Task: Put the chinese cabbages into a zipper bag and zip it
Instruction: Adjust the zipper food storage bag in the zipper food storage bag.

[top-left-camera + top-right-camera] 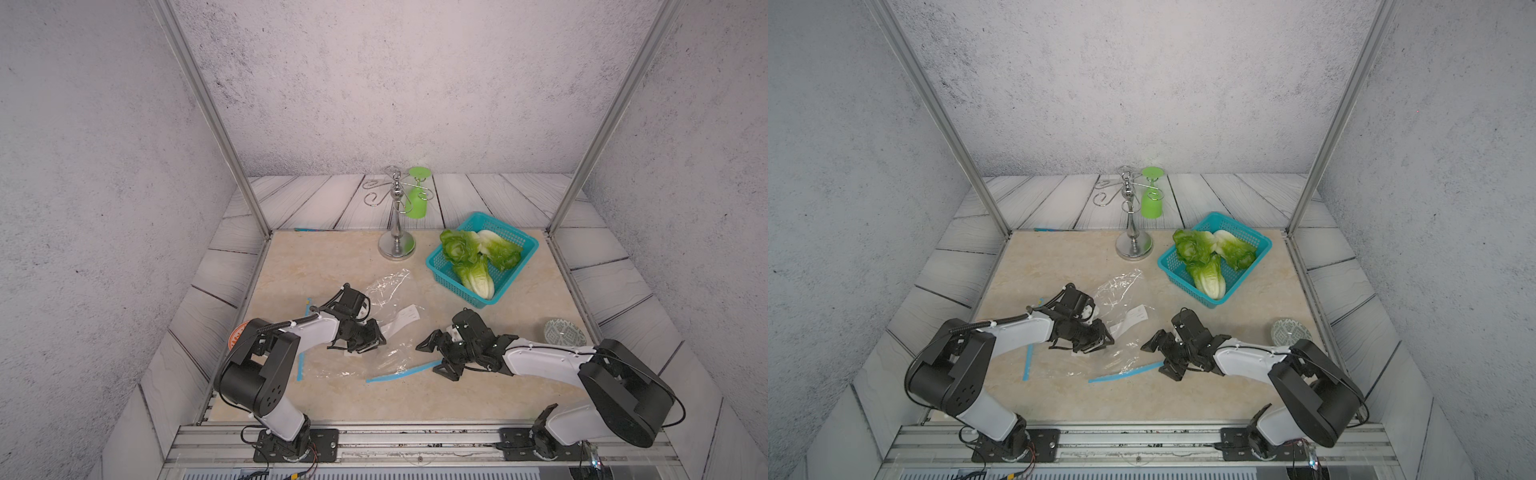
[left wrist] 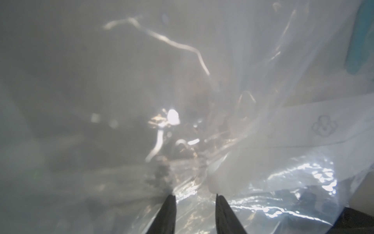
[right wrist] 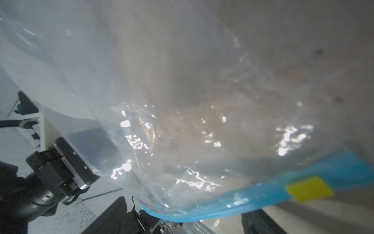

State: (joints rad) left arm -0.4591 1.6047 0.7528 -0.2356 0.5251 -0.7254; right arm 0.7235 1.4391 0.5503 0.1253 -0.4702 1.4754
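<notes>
- Left hand (image 1: 362, 344), left of centre in both top views. The left wrist view shows the fingers part way apart with clear film draped round them. No pinch that I can make out.
- Zipper bag (image 1: 388, 291), centre frame, crumpled flat on the counter (image 1: 415, 399) between the two hands. Nothing green inside. Mouth looks unzipped: one blue zipper strip (image 1: 401, 371) trails toward the right hand, another lies beside the left arm. Yellow slider (image 3: 309, 188) shows in the right wrist view.
- Right hand (image 1: 437, 356), right of centre. Fingers wide apart, blue strip passing between them, not clamped.
- Chinese cabbages (image 1: 478, 257), upper right. All three lie in the teal basket (image 1: 525, 245), well apart from the bag.
- Judgement: early stage, with the bag mouth being readied. Loading three heads and zipping are all left.
- Room: bare counter at lower centre and between bag and basket.
- Obstacles: chrome stand (image 1: 397, 245) with hanging green goblet (image 1: 415, 199) just left of the basket. Patterned dish (image 1: 563, 332) beside the right arm. Basket sits near the counter's right edge.
</notes>
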